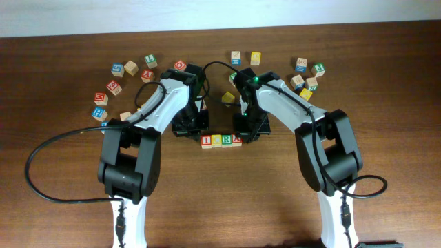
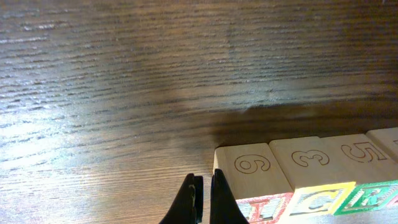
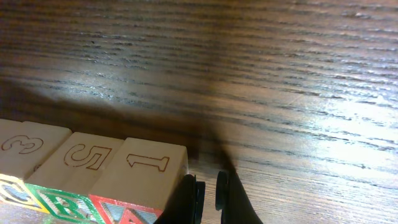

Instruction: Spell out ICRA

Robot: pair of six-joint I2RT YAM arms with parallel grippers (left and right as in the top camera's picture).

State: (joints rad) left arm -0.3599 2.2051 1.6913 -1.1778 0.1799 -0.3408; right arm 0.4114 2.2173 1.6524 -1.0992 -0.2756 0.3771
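Four wooden letter blocks stand in a row at the table's middle (image 1: 221, 140), their top faces reading I, C, R, A. My left gripper (image 1: 200, 136) is shut and empty, its fingertips (image 2: 204, 199) against the left side of the I block (image 2: 252, 168), next to the C block (image 2: 311, 158). My right gripper (image 1: 243, 136) is shut and empty, its fingertips (image 3: 208, 190) at the right side of the A block (image 3: 146, 171), next to the R block (image 3: 81, 158). Both sets of fingertips rest down at the table.
Several loose letter blocks lie in an arc at the back: a left cluster (image 1: 114, 88), a right cluster (image 1: 306, 77), two near the top middle (image 1: 246, 58), and a yellow block (image 1: 227, 97) between the arms. A black cable (image 1: 41, 155) loops at the left.
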